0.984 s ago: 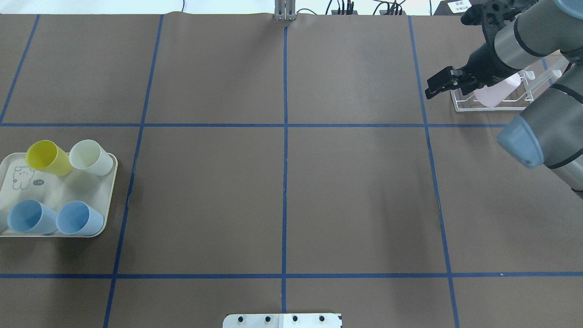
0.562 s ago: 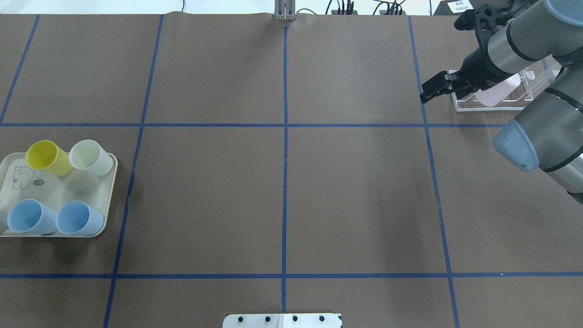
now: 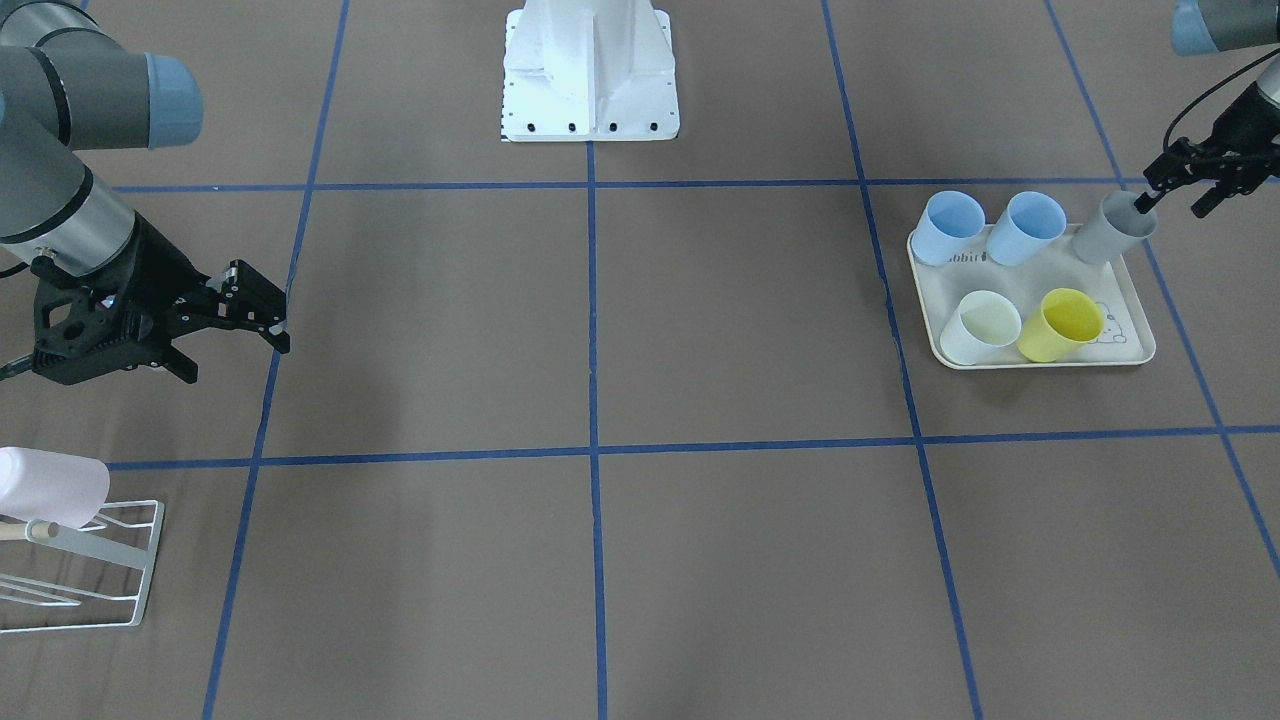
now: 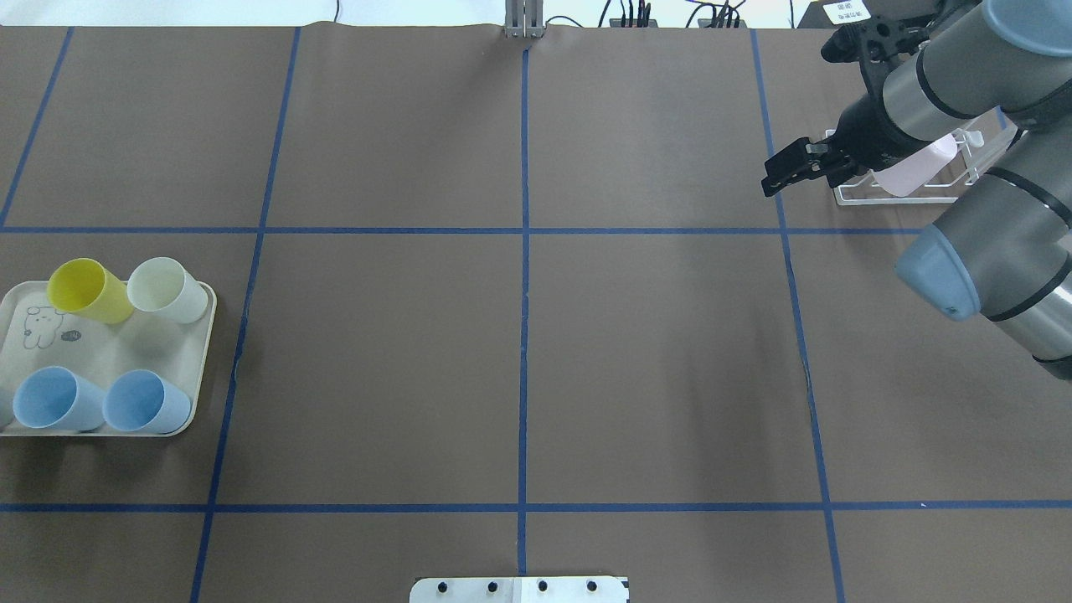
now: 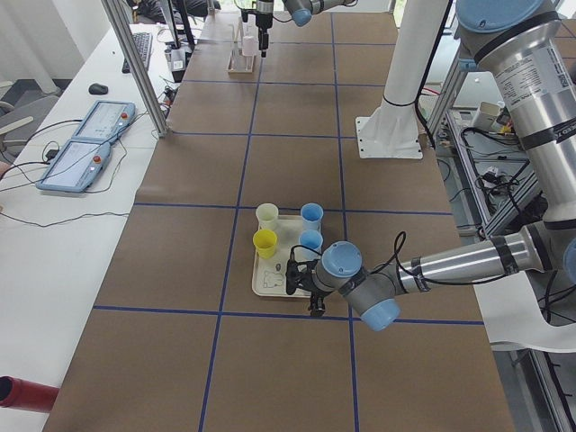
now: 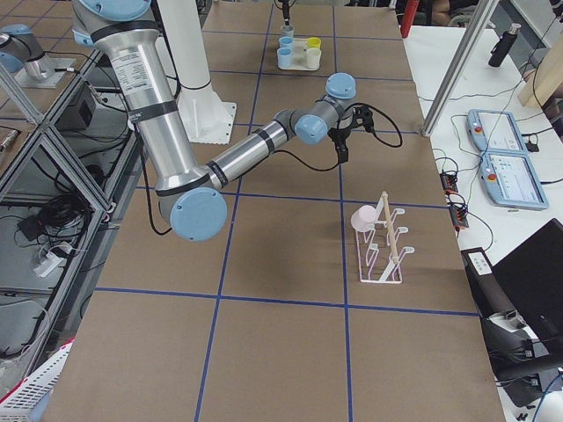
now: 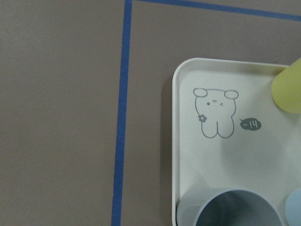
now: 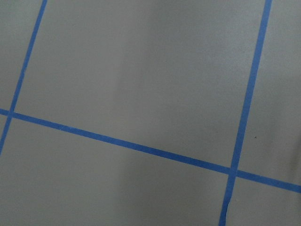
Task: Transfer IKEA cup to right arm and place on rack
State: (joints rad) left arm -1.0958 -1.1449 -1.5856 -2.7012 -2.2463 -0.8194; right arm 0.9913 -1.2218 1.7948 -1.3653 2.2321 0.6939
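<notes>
A grey cup lies tilted at the tray's outer corner on the robot's side, its open mouth showing in the left wrist view. My left gripper hovers open right at this cup's rim, one finger at the mouth. A pink cup hangs on the white wire rack at the far right. My right gripper is open and empty, just left of the rack and apart from it; it also shows from the front. The right wrist view holds only brown mat and blue tape.
The cream tray with a rabbit drawing holds a yellow cup, a cream cup and two blue cups. The robot's white base stands at mid-table. Blue tape lines grid the brown mat.
My right gripper has moved only slightly away from the rack, to the left in the overhead view, leaving the pink cup on it. The cups on the tray have not moved.
</notes>
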